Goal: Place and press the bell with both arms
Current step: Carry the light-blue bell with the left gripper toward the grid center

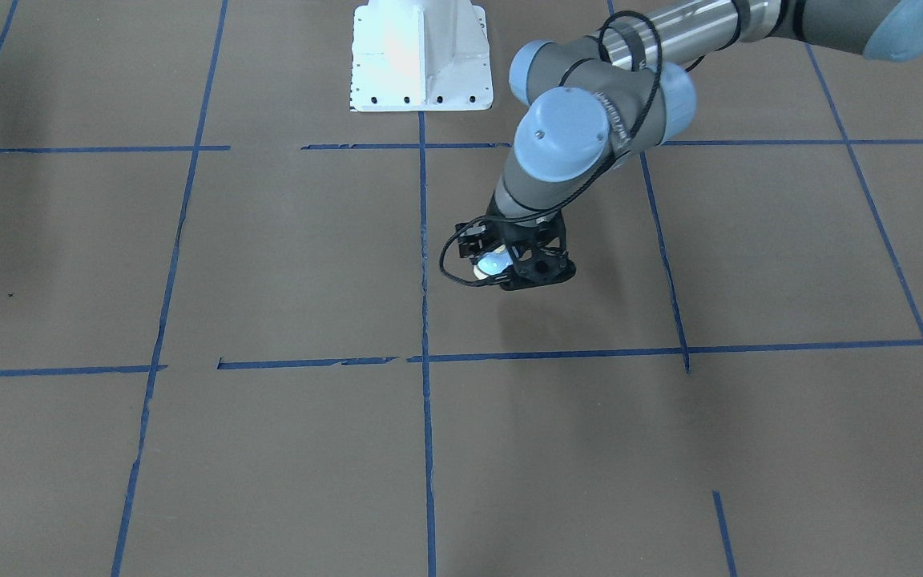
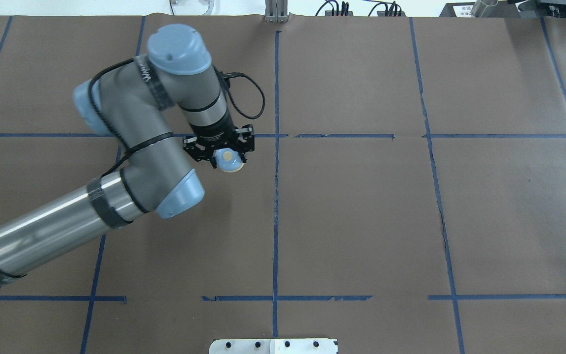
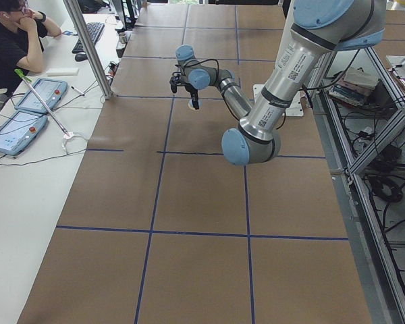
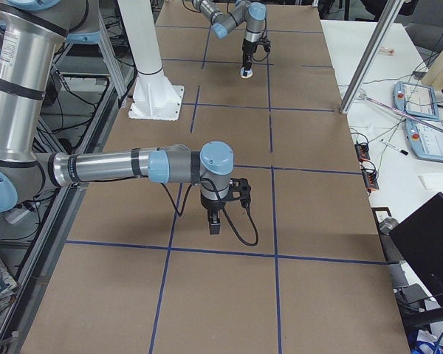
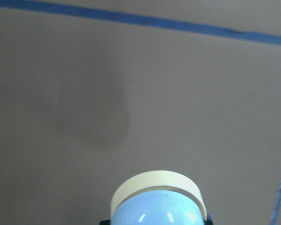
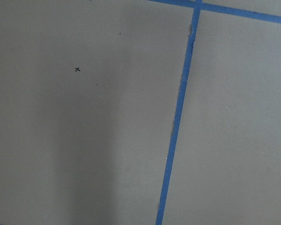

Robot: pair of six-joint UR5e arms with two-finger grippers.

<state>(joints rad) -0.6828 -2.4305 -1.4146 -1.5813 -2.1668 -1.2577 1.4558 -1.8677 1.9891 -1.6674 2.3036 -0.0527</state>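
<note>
My left gripper is shut on the bell, a light-blue dome with a cream base ring, and holds it a little above the brown paper near the table's middle. The overhead view shows the left gripper with the bell and its cream button facing up. The left wrist view shows the bell's dome and rim at the bottom edge, with its shadow on the paper. My right gripper shows only in the exterior right view, pointing down over bare paper. I cannot tell if it is open or shut.
The white bolted pedestal stands at the robot's side of the table. Blue tape lines divide the brown paper into squares. A metal post and a side desk with tablets and an operator lie beyond the far edge.
</note>
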